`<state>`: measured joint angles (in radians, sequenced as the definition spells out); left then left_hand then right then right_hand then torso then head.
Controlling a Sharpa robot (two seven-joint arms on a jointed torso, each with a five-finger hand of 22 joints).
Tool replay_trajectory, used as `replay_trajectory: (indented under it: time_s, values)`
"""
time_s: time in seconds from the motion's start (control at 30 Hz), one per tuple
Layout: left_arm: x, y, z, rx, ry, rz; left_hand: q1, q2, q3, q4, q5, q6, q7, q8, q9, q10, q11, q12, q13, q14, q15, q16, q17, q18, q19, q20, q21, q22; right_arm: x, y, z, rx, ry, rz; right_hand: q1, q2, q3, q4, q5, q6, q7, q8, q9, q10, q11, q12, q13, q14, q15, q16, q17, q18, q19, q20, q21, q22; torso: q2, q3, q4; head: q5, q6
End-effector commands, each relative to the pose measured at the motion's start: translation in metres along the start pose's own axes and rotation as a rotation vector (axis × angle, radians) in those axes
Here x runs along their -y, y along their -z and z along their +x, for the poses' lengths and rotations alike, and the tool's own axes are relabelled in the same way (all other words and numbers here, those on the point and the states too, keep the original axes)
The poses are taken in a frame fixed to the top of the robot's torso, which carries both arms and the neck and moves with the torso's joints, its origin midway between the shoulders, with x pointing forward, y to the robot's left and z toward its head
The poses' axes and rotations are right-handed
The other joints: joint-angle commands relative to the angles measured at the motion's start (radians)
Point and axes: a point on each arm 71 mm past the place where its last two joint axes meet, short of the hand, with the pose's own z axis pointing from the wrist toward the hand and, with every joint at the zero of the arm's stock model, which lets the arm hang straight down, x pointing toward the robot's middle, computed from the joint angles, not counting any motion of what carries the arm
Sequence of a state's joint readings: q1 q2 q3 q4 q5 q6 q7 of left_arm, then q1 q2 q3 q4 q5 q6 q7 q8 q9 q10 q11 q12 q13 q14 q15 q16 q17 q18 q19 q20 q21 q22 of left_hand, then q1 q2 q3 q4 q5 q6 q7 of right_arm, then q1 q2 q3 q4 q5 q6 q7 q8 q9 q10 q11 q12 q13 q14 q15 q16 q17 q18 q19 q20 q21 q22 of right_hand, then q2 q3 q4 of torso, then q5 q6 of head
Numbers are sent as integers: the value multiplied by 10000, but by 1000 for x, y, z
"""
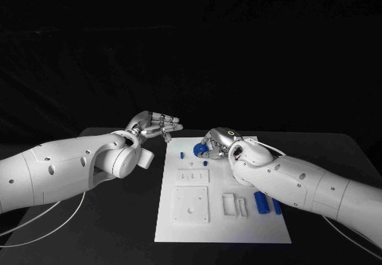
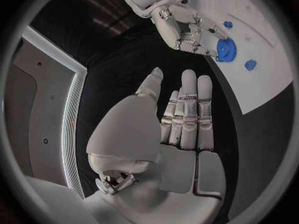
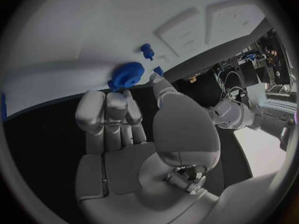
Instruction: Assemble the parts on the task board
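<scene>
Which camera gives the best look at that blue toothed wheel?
The right wrist view: the blue gear shows its teeth, at the right hand's fingertips. The left wrist view shows its round face; the head view, a blue patch behind that hand.

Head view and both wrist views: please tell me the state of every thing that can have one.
left hand: open, raised off the table beside the task board.
right hand: fingers touching the blue gear.
blue gear: lying on the board.
two blue cylinders: lying flat on the board.
</scene>
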<state>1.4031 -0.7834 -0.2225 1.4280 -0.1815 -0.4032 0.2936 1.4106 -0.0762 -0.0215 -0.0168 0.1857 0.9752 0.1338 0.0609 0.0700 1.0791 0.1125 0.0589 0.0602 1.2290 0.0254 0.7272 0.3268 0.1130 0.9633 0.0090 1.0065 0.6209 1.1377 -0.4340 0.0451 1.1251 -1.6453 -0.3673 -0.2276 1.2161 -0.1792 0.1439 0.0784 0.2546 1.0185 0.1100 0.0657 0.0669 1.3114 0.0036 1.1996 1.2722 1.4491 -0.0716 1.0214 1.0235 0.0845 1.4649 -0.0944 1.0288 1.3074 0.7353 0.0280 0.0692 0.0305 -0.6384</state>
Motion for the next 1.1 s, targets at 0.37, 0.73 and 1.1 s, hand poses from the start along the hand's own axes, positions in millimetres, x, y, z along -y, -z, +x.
replay_trajectory:
  time_s: [0.37, 0.73, 1.1]
  values:
    - [2, -1, 1, -51, -5, 88, -18, 85, 12, -54, 33, -83, 9, 22, 2, -52, 13, 23, 14, -47, -8, 0, -22, 198, -54, -7, -55, 30, 4, 0, 6, -849, -16, 68, -142, 145, -133, 185, 281, 83, -34, -25, -3, 32, 24, 164, 78, 12, 31, 127, 76, 94, 692, 70, 97, 1314, -5, -7, -1, -1, -8]
    - [2, -1, 0, -28, -9, 80, -15, 83, 14, -52, 27, -86, -4, 22, 3, -51, 12, 25, 15, -49, -7, -2, -22, 198, -53, -6, -60, 34, 6, 2, 5, -716, 0, 219, -108, 132, -169, 208, 330, 96, -39, -25, -2, 33, 21, 165, 86, 4, 30, 128, 72, 99, 687, 70, 85, 1306, -4, 3, -12, -8, -1]
    - [1, 0, -2, 28, -24, 83, -15, 83, 14, -52, 27, -86, -4, 22, 3, -51, 12, 25, 15, -49, -7, -2, -22, 198, -53, -6, -60, 34, 13, 9, -5, 389, -311, 294, -65, 40, -105, 227, 347, 110, -43, -29, -5, 56, 12, 164, 86, 10, 25, 135, 70, 103, 695, 64, 87, 1298, -15, 13, -28, -6, 39]
